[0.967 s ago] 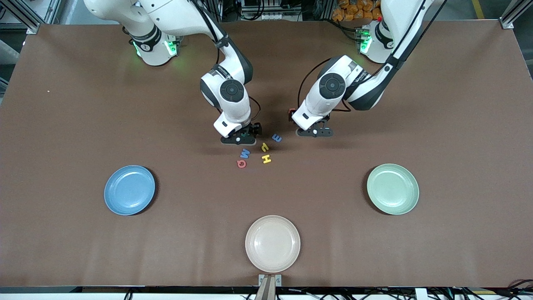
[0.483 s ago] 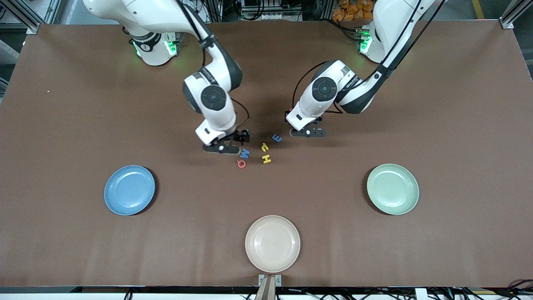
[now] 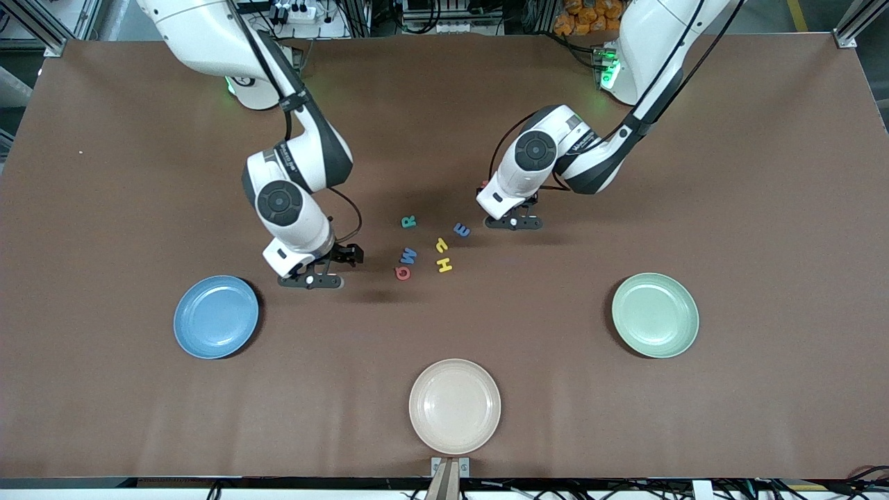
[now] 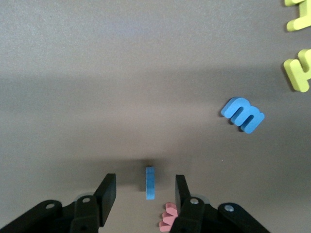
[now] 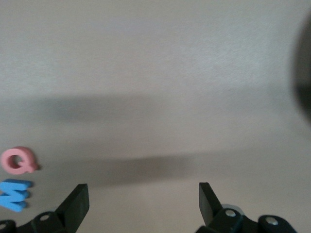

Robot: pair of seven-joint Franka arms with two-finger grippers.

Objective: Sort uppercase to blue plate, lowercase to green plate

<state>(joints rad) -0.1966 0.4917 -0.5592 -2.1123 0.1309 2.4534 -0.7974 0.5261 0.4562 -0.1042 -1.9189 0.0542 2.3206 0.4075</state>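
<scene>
Left arm: white jointed left arm (image 3: 628, 118) reaches out from its base, elbow bent, forearm angled down.
Left wrist: round white wrist joint (image 3: 533, 151) sits just above the hand, tipped downward.
Left hand: black two-finger left hand (image 3: 512, 222) points down; its fingers (image 4: 110, 191) are partly drawn in, with a gap between them.
Right arm: white jointed right arm (image 3: 312, 142) is stretched farther out, elbow bent above its hand.
Right hand: black two-finger right hand (image 3: 310, 280) points down, fingers (image 5: 77, 201) spread wide, nothing between them.

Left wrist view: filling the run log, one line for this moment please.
left gripper: astride small blue bar letter, not clamped | right gripper: open, empty, above brown table beside round light-blue plate
</scene>
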